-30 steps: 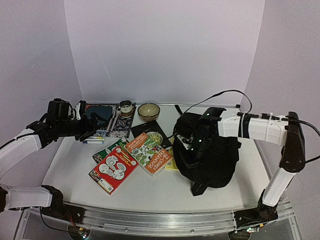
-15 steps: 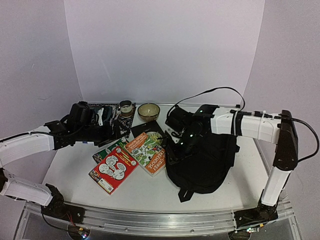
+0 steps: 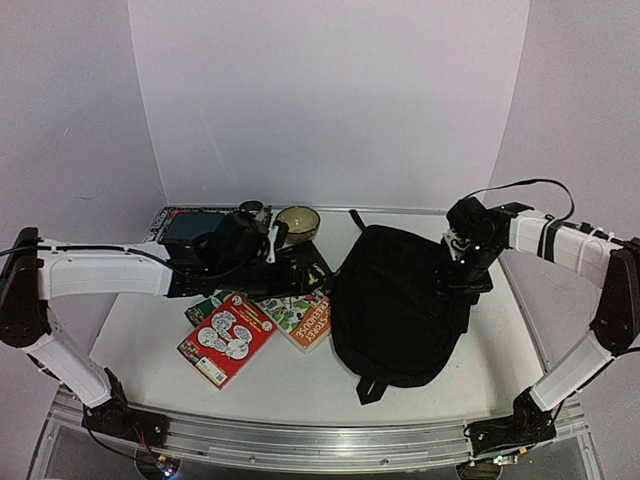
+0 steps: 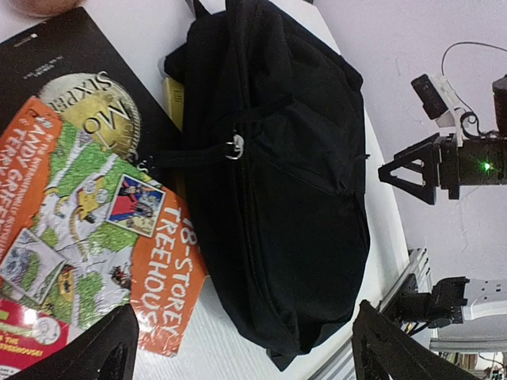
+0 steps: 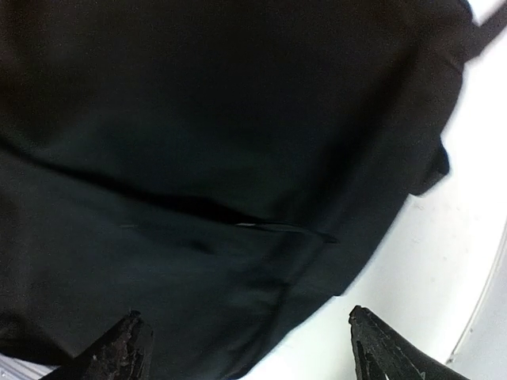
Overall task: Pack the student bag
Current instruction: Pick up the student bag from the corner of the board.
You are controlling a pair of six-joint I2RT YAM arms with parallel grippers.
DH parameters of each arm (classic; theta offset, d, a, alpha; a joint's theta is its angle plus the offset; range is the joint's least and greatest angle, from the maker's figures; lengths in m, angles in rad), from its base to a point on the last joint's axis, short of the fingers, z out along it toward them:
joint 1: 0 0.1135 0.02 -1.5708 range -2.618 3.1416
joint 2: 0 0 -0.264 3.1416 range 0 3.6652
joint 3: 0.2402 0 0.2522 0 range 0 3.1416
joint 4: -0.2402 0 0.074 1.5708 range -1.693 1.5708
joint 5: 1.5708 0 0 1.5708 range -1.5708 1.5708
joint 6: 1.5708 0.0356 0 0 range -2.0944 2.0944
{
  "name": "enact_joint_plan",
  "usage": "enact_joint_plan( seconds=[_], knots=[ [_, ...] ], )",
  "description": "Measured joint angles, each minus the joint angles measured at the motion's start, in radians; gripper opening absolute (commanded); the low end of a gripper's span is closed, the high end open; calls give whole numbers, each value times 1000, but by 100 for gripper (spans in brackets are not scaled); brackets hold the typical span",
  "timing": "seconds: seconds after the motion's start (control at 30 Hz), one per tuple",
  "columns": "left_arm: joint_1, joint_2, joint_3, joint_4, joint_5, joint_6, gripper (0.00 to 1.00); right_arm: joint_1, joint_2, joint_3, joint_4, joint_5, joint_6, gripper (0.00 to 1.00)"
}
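The student bag is a black fabric backpack lying flat on the table's right half. It fills the right wrist view, and in the left wrist view a zip pull shows on it. My right gripper hovers open at the bag's right edge, jaws wide and empty. My left gripper reaches over the books just left of the bag, also open and holding nothing.
Books lie left of the bag: a red one, an orange Treehouse one, a black one and a yellow edge. A bowl and a dark flat item on a patterned mat sit at the back left.
My right gripper opened, released the bag and drew back to the right. The bag settled flatter and further left. My left arm swung right, over the books.
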Motion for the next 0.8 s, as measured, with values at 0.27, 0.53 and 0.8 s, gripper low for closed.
enact_joint_plan(
  seconds=[0.27,0.53,0.8],
  knots=[
    [-60,260,182,25,7,8,82,-270,-38,-161,126,-130,5,88],
    [-60,432,305,26,49,22,62,-333,1,-297,250,-238,52,84],
    [-59,484,330,19,79,40,23,-333,62,-359,365,-320,64,42]
  ],
)
